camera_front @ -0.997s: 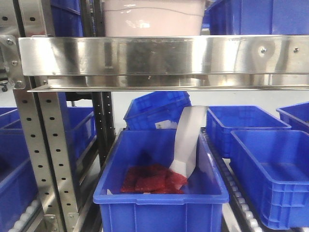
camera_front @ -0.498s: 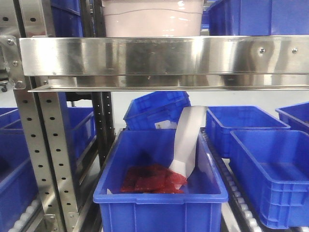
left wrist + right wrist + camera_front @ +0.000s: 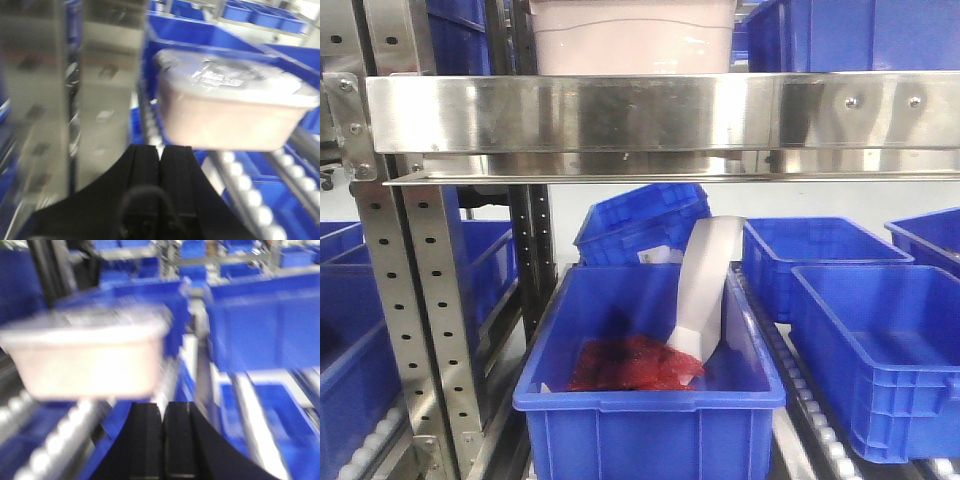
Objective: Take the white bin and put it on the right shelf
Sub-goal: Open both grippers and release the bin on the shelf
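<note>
Here the white bin (image 3: 633, 36) sits on the upper shelf (image 3: 660, 112), behind its steel front rail, blue bins beside it. In both wrist views it's ahead of & above the fingers, not touching. Left gripper (image 3: 160, 155): fingers pressed together, holding nothing. Right gripper (image 3: 163, 412): same, clenched on nothing. Both views blurred. Below, a blue bin (image 3: 650, 400) w/ red packets (image 3: 625, 365).

From my front view I count one white bin (image 3: 632, 35) on the steel shelf (image 3: 620, 115). Below sit at least six blue bins (image 3: 650, 400), one holding a single white strip (image 3: 705, 290). I have two claws: left (image 3: 161, 155), right (image 3: 163, 412).
</note>
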